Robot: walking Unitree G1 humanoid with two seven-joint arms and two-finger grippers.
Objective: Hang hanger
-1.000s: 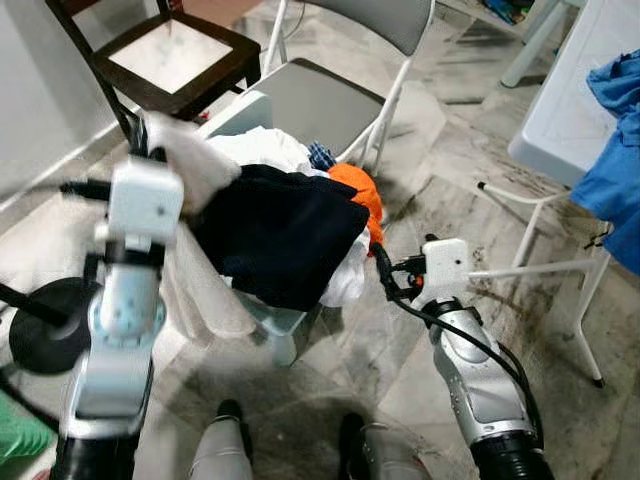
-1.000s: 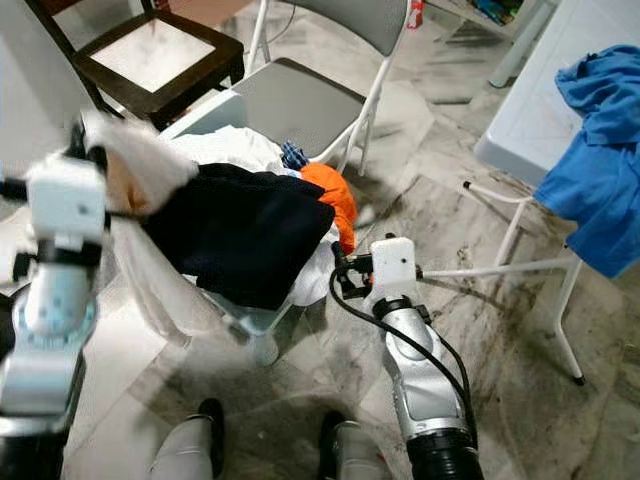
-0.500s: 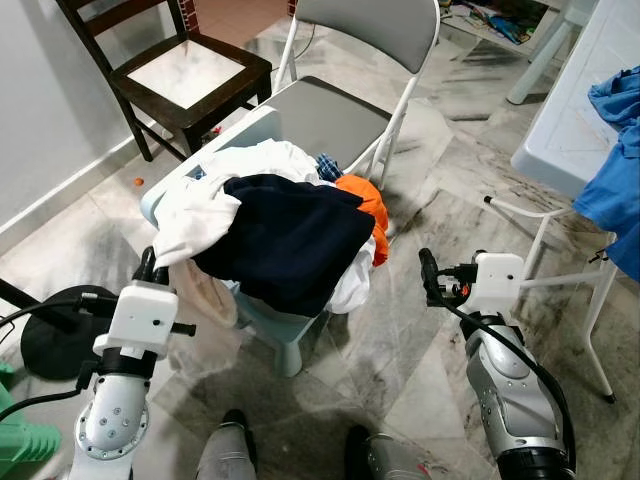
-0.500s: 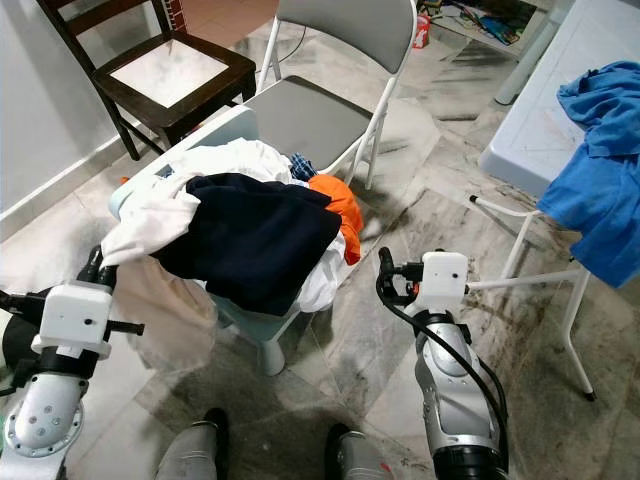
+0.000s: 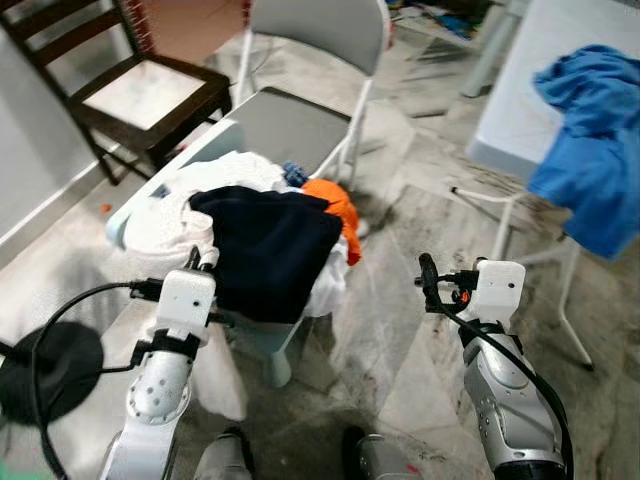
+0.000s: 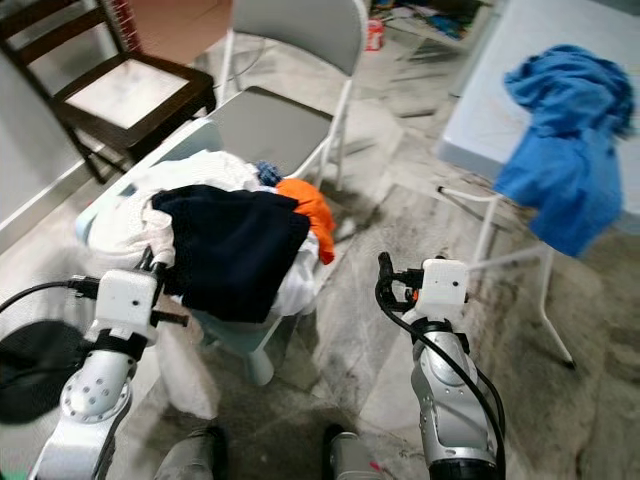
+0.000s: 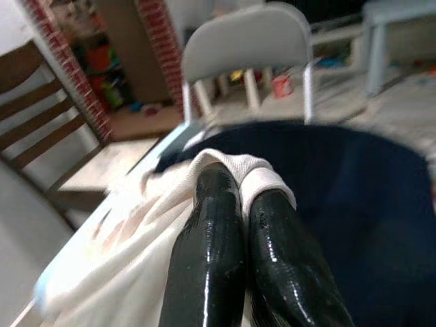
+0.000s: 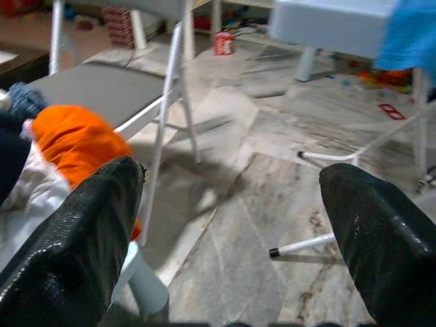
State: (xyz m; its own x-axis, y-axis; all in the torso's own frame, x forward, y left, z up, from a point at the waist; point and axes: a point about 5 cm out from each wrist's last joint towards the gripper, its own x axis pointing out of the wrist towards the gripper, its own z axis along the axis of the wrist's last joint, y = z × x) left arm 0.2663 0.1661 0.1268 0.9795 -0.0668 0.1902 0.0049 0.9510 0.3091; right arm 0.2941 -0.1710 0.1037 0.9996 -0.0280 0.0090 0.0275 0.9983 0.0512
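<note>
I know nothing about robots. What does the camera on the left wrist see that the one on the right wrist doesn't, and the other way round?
Left wrist camera: the left claw pinched shut on a white cloth, a navy garment behind it, and a dark wooden chair.
Right wrist camera: the right claw open and holding nothing, an orange garment, and a blue cloth.
Both: the grey folding chair.

Black-fingered left claw [image 7: 240, 204] pinches a white cloth [image 7: 225, 162] beside a navy garment [image 5: 272, 245], with an orange piece [image 5: 335, 205] beyond it, a grey-seated white-framed chair [image 5: 300, 110] and a dark brown one [image 5: 130, 90] farther off, and blue fabric [image 5: 590, 150] past the right claw [image 8: 231, 225].
</note>
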